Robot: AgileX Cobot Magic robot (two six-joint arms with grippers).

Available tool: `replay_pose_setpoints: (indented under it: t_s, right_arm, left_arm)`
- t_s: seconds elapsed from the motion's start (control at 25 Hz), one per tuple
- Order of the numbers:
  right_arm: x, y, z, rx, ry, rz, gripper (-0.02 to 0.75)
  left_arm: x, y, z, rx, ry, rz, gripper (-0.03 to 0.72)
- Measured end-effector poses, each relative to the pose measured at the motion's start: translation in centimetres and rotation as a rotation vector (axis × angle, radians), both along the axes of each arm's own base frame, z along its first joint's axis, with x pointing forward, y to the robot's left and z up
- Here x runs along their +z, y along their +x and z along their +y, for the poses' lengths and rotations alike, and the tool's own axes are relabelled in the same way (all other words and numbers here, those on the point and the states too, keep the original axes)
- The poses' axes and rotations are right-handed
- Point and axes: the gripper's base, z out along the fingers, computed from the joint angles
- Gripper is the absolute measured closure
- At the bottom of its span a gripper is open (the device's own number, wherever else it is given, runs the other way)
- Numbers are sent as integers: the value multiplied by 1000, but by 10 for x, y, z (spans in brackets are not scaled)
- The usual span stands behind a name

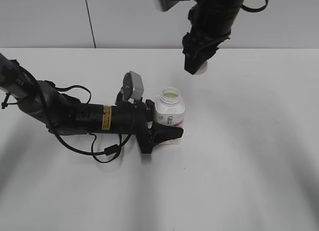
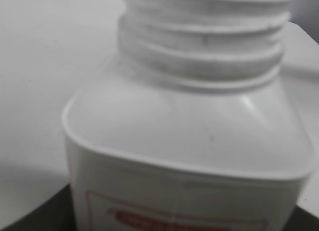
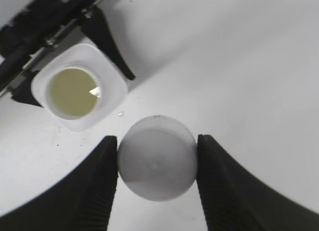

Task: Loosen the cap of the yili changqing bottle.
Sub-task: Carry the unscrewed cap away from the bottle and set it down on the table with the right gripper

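Note:
The yili changqing bottle point(image 1: 170, 109) stands upright on the white table with its neck open and pale liquid showing inside point(image 3: 73, 91). My left gripper point(image 1: 167, 133) is shut on its lower body, low on the table. The left wrist view shows the bottle's bare threaded neck and shoulder point(image 2: 199, 111) very close. My right gripper point(image 3: 157, 161) is shut on the round white cap point(image 3: 157, 164), held in the air up and to the right of the bottle. In the exterior view the cap point(image 1: 201, 68) peeks out under the right gripper point(image 1: 197, 66).
The white table point(image 1: 249, 156) stretches to the right and front of the bottle. The left arm and its cables point(image 1: 75, 116) lie across the table's left half. A grey wall stands behind.

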Motion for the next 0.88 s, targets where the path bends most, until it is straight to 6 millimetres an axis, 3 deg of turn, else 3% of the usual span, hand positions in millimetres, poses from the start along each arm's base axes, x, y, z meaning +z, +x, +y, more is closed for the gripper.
replay_pose_setpoints:
  t_s: [0.24,0.4,0.64,0.88]
  right_arm:
    - [-2,34,-79,-430,52,62,353]
    - [-22,43,-134,-672,49,125,353]
    - [-73,32,-181,-871,27,210,353]
    - [-114,16,-204,-988,25,227,353]
  left_arm:
    - [0,0,0,-1,0,0,267]
    - [0,0,0,-2,1,-1,267]
    - [0,0,0,-2,1,-1,267]
    - [0,0,0,-2,1,-1,267]
